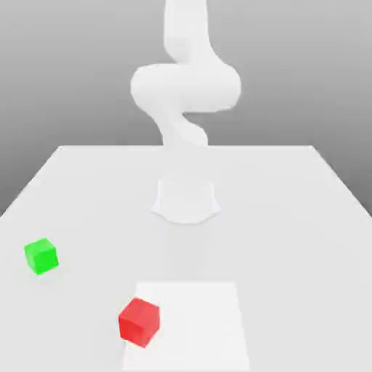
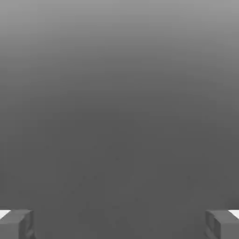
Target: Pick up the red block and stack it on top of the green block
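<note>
Exterior view: red block [image 1: 139,322] sits on the table [image 1: 290,218] near the front edge, green block [image 1: 41,256] well apart toward that view's left; the arm [image 1: 185,94] rises behind both. Hand view: gripper [image 2: 119,224] fingers [image 2: 16,223] spread wide, nothing between them, no block near.

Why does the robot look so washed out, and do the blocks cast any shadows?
Exterior view: flat, bright light blends the white arm into the pale table; the red block and green block cast only faint shadows. Hand view: a smooth grey gradient behind two fingertips, no glare.
</note>
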Motion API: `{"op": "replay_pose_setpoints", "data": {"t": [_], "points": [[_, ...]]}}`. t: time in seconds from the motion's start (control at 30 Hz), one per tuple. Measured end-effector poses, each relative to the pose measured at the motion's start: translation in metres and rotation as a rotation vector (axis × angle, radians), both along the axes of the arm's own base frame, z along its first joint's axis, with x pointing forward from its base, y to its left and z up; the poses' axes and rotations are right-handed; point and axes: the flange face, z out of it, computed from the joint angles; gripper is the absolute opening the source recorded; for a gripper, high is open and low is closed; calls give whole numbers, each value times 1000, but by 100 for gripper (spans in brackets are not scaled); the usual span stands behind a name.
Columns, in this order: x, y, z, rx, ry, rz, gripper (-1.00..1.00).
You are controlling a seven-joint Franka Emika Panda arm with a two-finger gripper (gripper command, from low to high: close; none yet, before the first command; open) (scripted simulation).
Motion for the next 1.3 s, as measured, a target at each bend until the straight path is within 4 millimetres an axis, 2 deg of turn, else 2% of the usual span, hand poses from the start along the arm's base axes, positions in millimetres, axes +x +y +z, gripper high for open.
{"op": "replay_pose_setpoints", "data": {"t": [0.17, 0.27, 0.37, 0.53, 0.7, 0.8, 0.9, 0.93, 1.17, 1.3], "points": [[54, -17, -99, 32, 162, -90, 0], [74, -29, -161, 53, 255, -143, 0], [85, -40, -224, 75, 348, -196, 0], [83, -58, -328, 115, 502, -286, 0], [58, -72, -427, 160, 655, -381, 0], [49, -73, -471, 172, 698, -402, 0], [47, -73, -507, 173, 704, -405, 0], [47, -72, -517, 173, 704, -405, -100], [47, -72, -518, 173, 704, -405, -100], [47, -73, -480, 173, 704, -405, -100]]}}
